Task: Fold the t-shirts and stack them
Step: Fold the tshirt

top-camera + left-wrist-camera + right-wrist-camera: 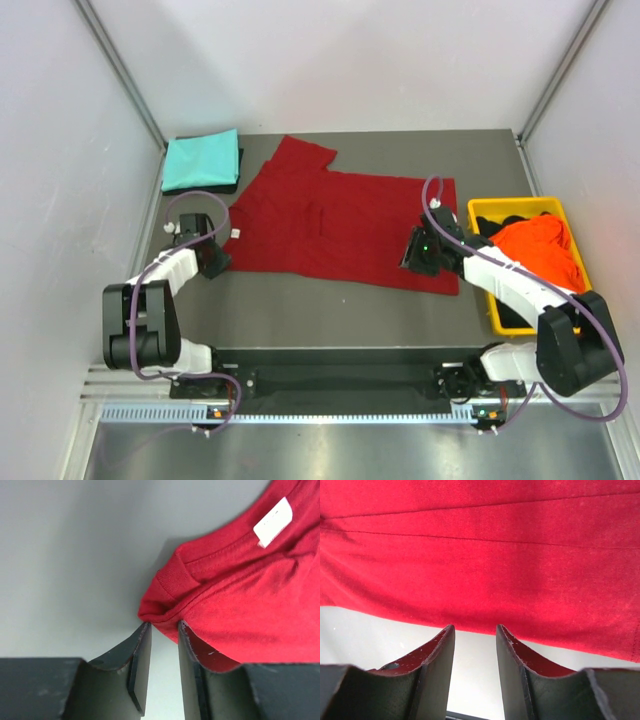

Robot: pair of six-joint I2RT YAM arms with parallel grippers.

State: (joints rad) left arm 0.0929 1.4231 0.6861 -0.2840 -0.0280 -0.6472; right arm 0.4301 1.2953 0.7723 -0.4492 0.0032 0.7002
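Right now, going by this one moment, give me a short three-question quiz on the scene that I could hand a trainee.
1. True or false: the teal t-shirt lies folded at the far left corner of the table.
2. Where is the orange t-shirt? A) in the yellow bin; B) spread flat on the table; C) on top of the teal t-shirt.
3. Which garment's edge do the left tool and the right tool both sit at, jaws apart?
Key: 1 true; 2 A; 3 the dark red t-shirt.
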